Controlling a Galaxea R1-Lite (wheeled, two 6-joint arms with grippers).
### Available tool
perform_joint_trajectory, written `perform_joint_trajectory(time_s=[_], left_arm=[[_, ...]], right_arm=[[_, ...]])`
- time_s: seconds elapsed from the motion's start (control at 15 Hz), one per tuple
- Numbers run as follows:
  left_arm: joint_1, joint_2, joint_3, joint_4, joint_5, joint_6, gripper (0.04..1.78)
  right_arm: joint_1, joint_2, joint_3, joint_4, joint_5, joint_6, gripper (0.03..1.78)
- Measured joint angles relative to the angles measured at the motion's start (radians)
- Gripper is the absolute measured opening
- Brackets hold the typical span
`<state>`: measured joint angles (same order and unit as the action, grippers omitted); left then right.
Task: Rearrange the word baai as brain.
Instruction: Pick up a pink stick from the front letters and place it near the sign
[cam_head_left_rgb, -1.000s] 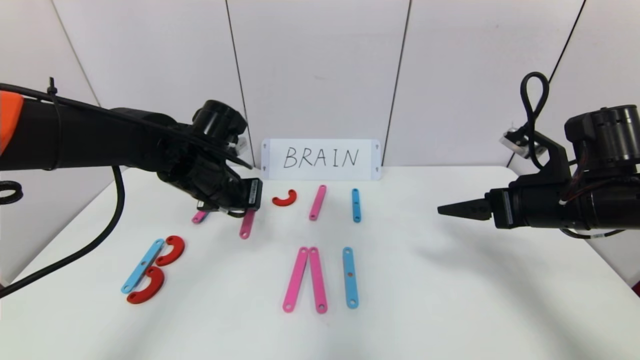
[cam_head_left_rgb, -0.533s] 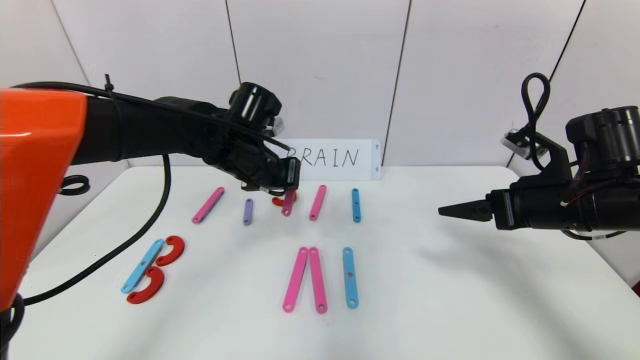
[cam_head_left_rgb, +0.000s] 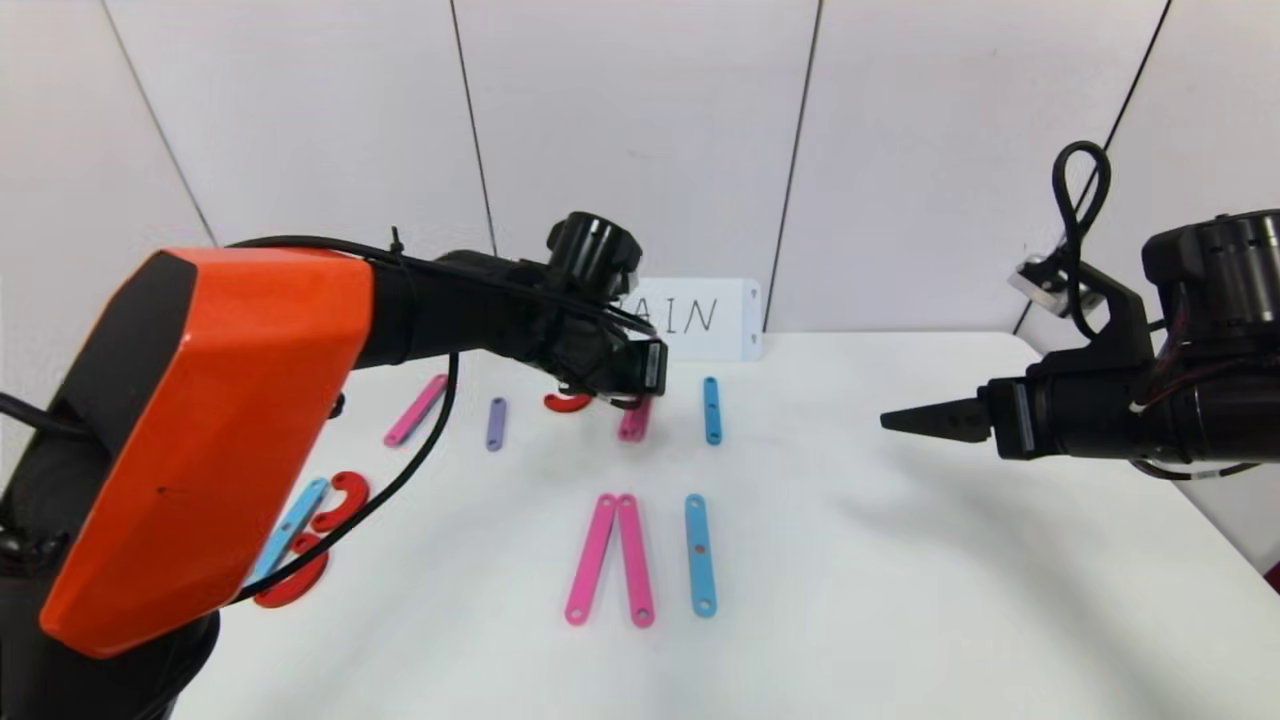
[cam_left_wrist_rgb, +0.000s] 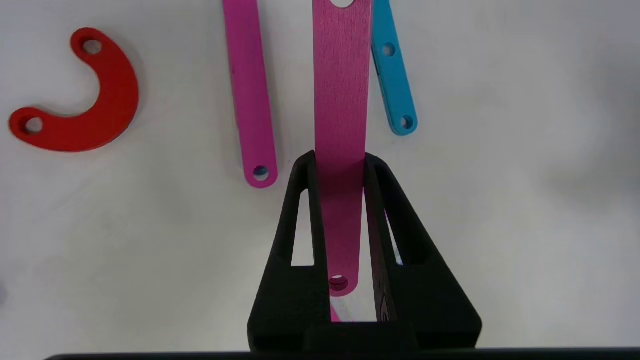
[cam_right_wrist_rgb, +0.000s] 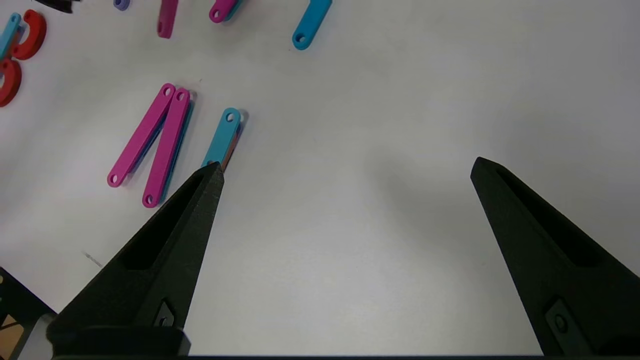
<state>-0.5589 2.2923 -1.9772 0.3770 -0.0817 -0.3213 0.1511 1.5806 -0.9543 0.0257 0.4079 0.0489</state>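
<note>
My left gripper (cam_head_left_rgb: 640, 392) is at the back of the table (cam_head_left_rgb: 900, 600), shut on a pink strip (cam_left_wrist_rgb: 341, 100) that sticks out past its fingertips. The held strip hangs between a lying pink strip (cam_left_wrist_rgb: 249, 95) and a blue strip (cam_head_left_rgb: 711, 410). A red curve (cam_head_left_rgb: 566, 403) lies just left of them. Further left lie a purple strip (cam_head_left_rgb: 495, 423) and another pink strip (cam_head_left_rgb: 415, 410). A blue strip with two red curves (cam_head_left_rgb: 343, 497) forms a B at front left. Two pink strips (cam_head_left_rgb: 610, 560) and a blue strip (cam_head_left_rgb: 700, 555) lie at front centre. My right gripper (cam_head_left_rgb: 890, 421) hovers open at the right, holding nothing.
The white card handwritten BRAIN (cam_head_left_rgb: 710, 318) leans on the back wall, half hidden by my left arm (cam_head_left_rgb: 220, 420). That arm crosses the left half of the table and hides part of the B. Bare tabletop lies under my right gripper (cam_right_wrist_rgb: 345, 167).
My left arm has swung right along the back row, carrying the pink strip from near the purple strip to beside the far pink and blue strips. The right arm has stayed put.
</note>
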Motion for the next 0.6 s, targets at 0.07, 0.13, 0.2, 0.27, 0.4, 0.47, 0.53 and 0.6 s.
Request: perform_joint_trajectory(time_s=[0.07, 0.13, 0.2, 0.27, 0.4, 0.47, 0.53, 0.6], left_arm=[[-0.006, 0.021, -0.001, -0.022, 0.003, 0.0, 0.27], [-0.011, 0.04, -0.002, -0.045, 0.008, 0.0, 0.27], [-0.017, 0.06, -0.003, -0.063, 0.026, 0.0, 0.27], [-0.022, 0.075, -0.003, -0.074, 0.047, 0.001, 0.27], [-0.032, 0.1, -0.003, -0.078, 0.058, 0.002, 0.27], [-0.036, 0.109, -0.003, -0.079, 0.06, 0.003, 0.27], [-0.04, 0.116, -0.003, -0.08, 0.062, 0.004, 0.27], [-0.044, 0.124, -0.003, -0.082, 0.064, 0.004, 0.27]], right_arm=[[0.0, -0.003, 0.003, 0.0, 0.0, 0.0, 1.73], [0.0, -0.006, 0.005, 0.0, -0.001, 0.0, 1.73], [0.0, -0.007, 0.006, 0.0, -0.001, 0.0, 1.73], [0.0, -0.009, 0.007, 0.0, -0.001, 0.0, 1.73], [0.0, -0.01, 0.008, 0.0, -0.001, 0.0, 1.73], [0.0, -0.01, 0.01, 0.0, -0.001, -0.001, 1.73], [0.0, -0.01, 0.011, 0.0, -0.002, -0.001, 1.73], [0.0, -0.011, 0.012, 0.0, -0.002, -0.001, 1.73]])
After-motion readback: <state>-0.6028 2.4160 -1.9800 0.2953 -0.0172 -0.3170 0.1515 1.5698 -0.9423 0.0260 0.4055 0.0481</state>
